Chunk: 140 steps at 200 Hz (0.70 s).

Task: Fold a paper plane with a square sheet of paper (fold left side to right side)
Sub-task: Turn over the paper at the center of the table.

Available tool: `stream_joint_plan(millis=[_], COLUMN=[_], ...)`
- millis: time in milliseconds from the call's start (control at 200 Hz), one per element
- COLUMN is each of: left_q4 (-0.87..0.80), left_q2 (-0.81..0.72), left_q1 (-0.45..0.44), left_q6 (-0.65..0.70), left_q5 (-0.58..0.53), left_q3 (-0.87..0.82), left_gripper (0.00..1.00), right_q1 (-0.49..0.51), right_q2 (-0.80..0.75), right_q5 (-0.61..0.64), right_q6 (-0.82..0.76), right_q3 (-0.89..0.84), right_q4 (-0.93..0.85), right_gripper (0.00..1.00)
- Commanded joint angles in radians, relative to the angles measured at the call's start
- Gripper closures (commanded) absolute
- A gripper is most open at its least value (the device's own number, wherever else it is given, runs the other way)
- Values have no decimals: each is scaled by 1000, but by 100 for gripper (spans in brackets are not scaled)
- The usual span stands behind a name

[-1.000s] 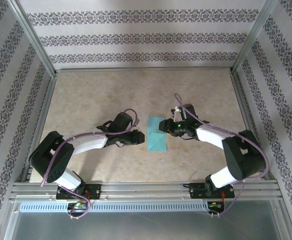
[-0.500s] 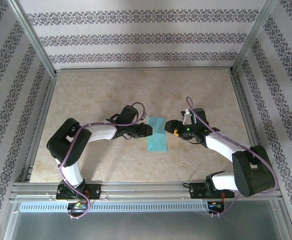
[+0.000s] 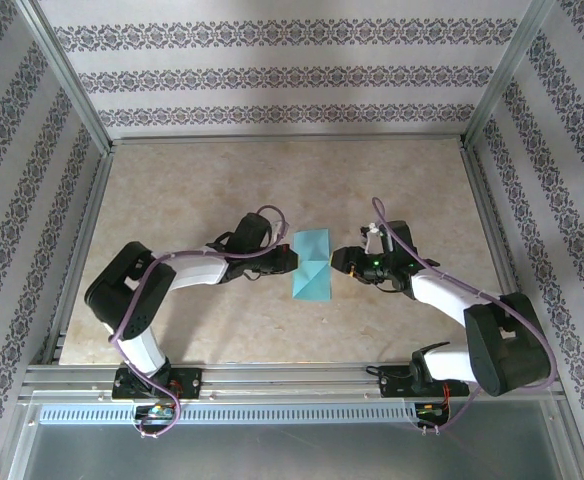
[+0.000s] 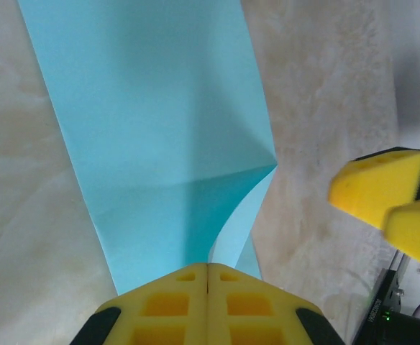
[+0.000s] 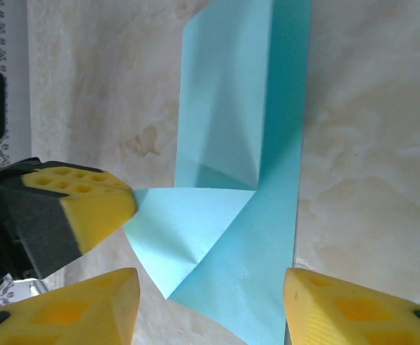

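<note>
Folded cyan paper sheet (image 3: 312,265) lies mid-table (image 3: 192,190), long narrow strip, diagonal creases, one triangular flap lifted on its left side. Left gripper (image 3: 294,262) at the paper's left edge, pads pressed together with the flap's corner running into the seam (image 4: 208,269), so it is clamped on the paper. Right gripper (image 3: 337,258) just beside the paper's right edge, jaws apart. From the right wrist its fingers (image 5: 354,313) straddle the strip's end, gripping nothing.

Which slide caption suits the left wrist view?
Left claw pinches the folded cyan paper at its edge; right claw hovers beside it.
</note>
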Motion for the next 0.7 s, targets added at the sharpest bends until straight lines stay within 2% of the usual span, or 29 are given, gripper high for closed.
stream_joint_plan(millis=[0,345,590,695], left_q4=[138,142,127,118], left_q2=[-48,-49,-45,-49], left_q1=[3,3,3,3], left_q6=[-36,-47,-45,-43], left_q5=[-39,-44,-61,-87], left_q3=[-41,-61,-61,-65], left_gripper=[100,100,100,93], right_q1=[43,136,162,167], right_q2=[44,230,306,317], right_q5=[-29,5,43,59], right_q6=[35,98,88,76], right_q3=[2,59,99,98], right_q4=[76,294,353,351], right_gripper=[46,47,58,69])
